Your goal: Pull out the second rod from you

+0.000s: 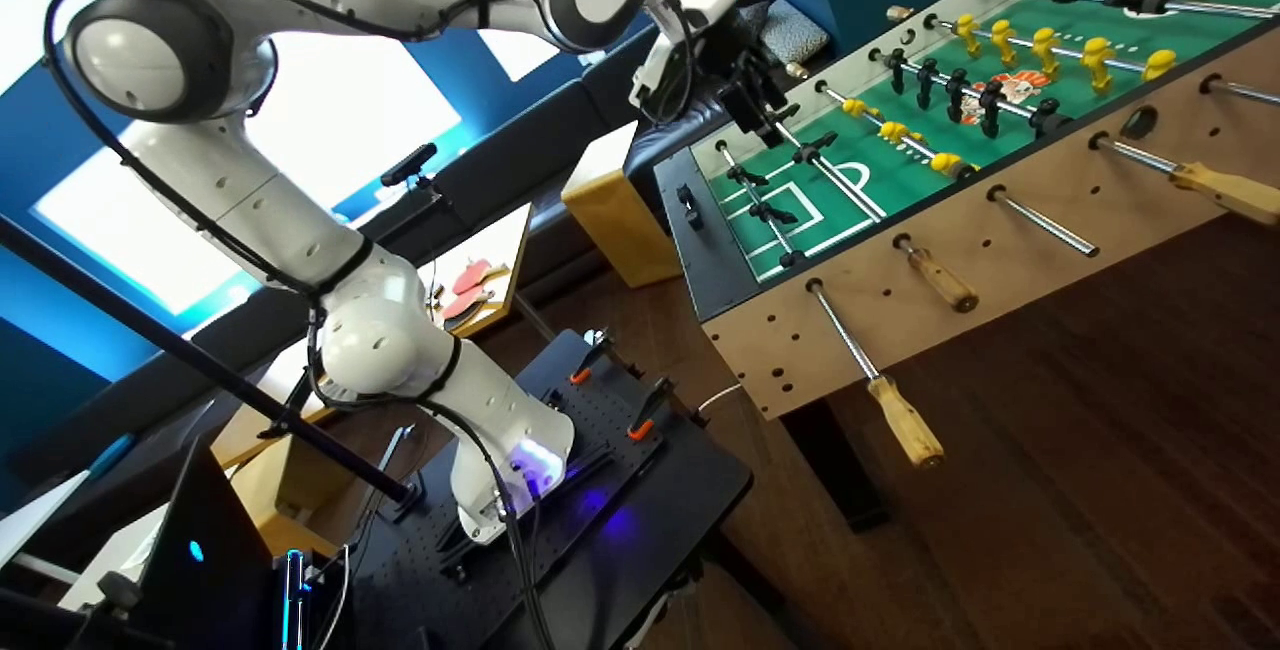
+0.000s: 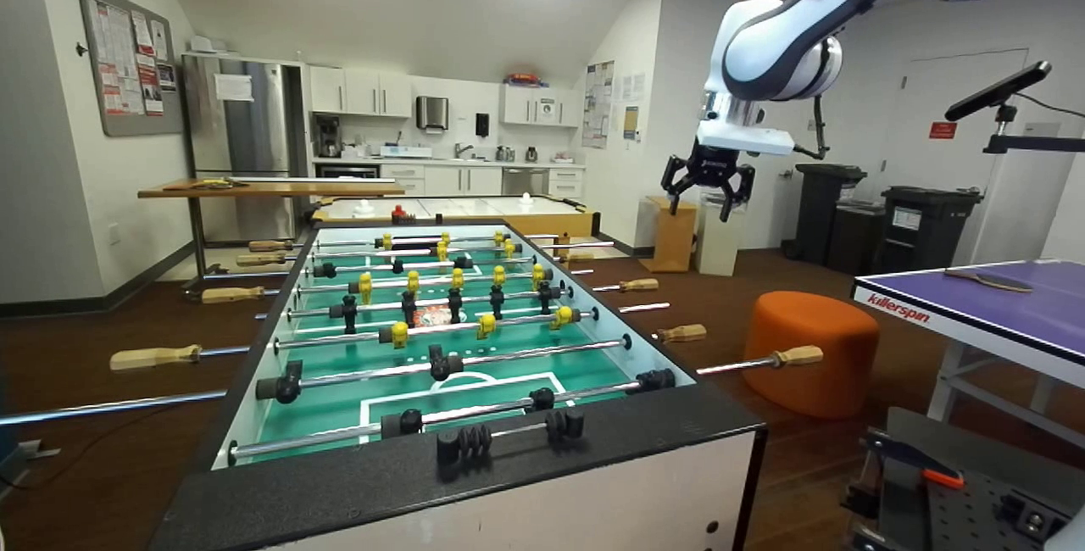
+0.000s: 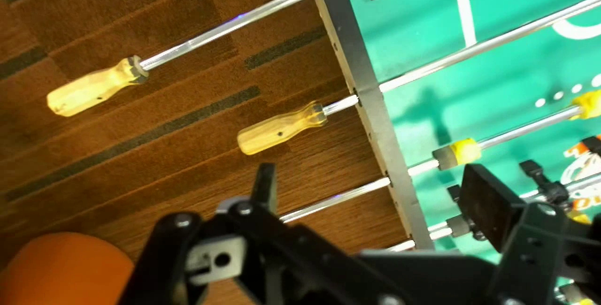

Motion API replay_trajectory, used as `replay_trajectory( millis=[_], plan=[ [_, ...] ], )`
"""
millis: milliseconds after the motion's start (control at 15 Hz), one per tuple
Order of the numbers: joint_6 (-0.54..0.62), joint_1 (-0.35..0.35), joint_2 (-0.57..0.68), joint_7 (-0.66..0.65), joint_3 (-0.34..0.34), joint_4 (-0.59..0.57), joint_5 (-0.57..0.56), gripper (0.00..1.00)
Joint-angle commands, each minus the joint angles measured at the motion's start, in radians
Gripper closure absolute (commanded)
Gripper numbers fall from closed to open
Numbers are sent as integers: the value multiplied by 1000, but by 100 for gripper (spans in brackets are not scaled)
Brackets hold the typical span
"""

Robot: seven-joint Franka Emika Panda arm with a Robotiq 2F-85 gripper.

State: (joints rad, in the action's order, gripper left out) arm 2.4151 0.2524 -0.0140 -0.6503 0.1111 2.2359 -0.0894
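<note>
Nearest the wrist camera: my hand, fingers spread wide. Below them, well apart, I note the second rod; its tan wooden handle sits just beside the foosball table, a short stretch of silver shaft showing between. First rod's handle stands farther out. Orange stool at lower left. In an exterior view, I see the white arm holding the hand above table height.
</note>
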Motion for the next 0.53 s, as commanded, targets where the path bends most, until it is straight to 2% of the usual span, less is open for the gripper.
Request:
replay_trajectory(
  millis=[0,200,267,467],
  plan=[
    [94,-25,167,-224,50,-78,-61,0],
    [163,-67,247,-406,112,-91,-81,0],
    [146,-59,207,-284,105,-57,-42,0],
    [153,-71,233,-290,121,-61,-42,0]
  ],
)
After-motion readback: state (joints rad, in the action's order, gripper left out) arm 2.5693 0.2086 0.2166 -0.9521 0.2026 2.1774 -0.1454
